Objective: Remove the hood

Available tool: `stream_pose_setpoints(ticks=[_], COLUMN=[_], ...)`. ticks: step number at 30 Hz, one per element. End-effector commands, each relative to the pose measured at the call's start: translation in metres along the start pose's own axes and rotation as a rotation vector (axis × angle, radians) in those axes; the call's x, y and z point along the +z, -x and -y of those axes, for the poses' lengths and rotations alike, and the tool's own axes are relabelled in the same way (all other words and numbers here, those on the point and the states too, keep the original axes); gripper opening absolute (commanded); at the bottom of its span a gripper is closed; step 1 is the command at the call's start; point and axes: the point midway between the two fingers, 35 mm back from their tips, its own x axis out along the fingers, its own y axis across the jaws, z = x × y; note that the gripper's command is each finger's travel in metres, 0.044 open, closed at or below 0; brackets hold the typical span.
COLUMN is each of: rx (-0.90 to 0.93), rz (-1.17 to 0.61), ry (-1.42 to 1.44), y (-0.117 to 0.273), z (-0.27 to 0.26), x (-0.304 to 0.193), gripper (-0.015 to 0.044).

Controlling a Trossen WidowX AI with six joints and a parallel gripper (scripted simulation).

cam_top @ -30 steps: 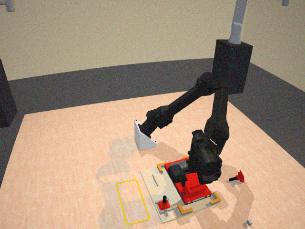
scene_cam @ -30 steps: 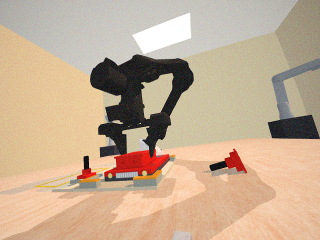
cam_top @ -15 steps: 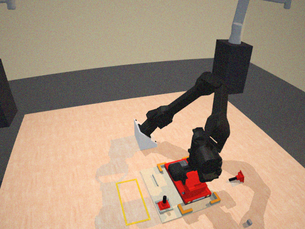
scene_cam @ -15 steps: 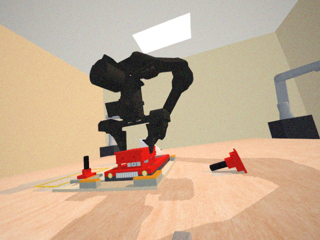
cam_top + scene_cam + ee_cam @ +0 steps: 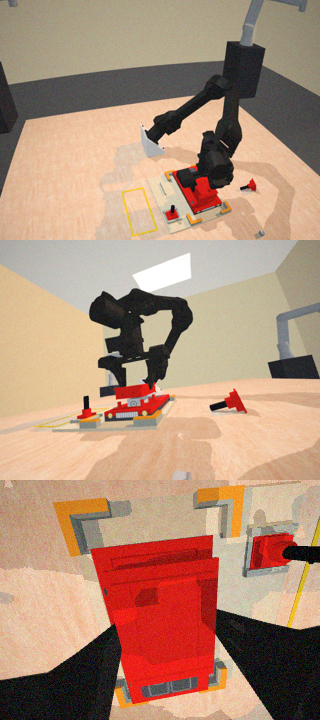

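Observation:
The hood (image 5: 204, 191) (image 5: 131, 392) (image 5: 167, 640) is a red box-like cover. It is raised a little above the front of the red toy car (image 5: 190, 200) (image 5: 162, 400) (image 5: 155, 547) and slightly tilted. A grey engine block shows under it in the exterior view. My gripper (image 5: 137, 386) (image 5: 165, 620) is shut on the hood, one finger on each long side. In the top view the arm hides part of the grip. The marked area, a yellow outline (image 5: 127, 213) (image 5: 44, 426) (image 5: 300, 590), lies on the table beside the car's board and holds nothing.
The pale board (image 5: 178, 200) (image 5: 150, 522) has orange corner blocks (image 5: 193, 220) (image 5: 89, 420) (image 5: 89, 506). A red piece with a black handle (image 5: 171, 213) (image 5: 86, 409) stands near the yellow outline. Another (image 5: 249, 185) (image 5: 230, 402) lies on the table. A pale wedge (image 5: 151, 148) stands on the table.

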Motion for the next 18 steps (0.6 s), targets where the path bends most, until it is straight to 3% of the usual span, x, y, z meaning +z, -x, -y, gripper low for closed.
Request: stream_pose_setpoints(ticks=[1,18], rx=[-0.005,-0.007], rz=[0.004,0.003], ry=[0.011,0.01], y=[0.004,0.049], z=[0.0,0.0], x=[0.002,0.002], gripper=[0.0,0.0])
